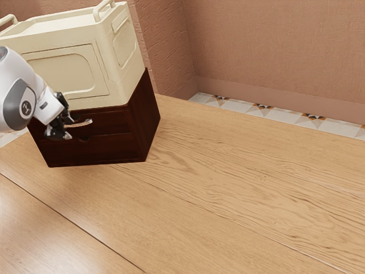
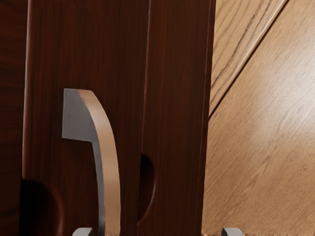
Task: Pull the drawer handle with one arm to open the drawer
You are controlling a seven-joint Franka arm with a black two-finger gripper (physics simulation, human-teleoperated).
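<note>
"What's nearest you?"

"The surface point(image 1: 228, 200), pale grained wood across the bottom of the exterior frame, with dark seams slanting toward the lower right."

"And your end effector point(image 1: 71, 128)?"

"At the left of the frame, in front of the brown cabinet point(image 1: 100, 151). My fingertips are spread wide, with the handle point(image 1: 85, 122) passing between them, nearer one than the other. I have no grip on it; whether one finger brushes it, I can't tell."

"Which way does the handle point?"

"Its long axis runs sideways along the front of the upper drawer point(image 1: 117, 123), roughly level with the wood below, and its curve bows outward from that front."

"Anything beyond?"

"A cream crate point(image 1: 63, 68) sits on the cabinet, upper left. Behind, patterned floor tiles point(image 1: 274, 111) make a strip below a pinkish-brown wall point(image 1: 274, 45) at upper right."
</note>
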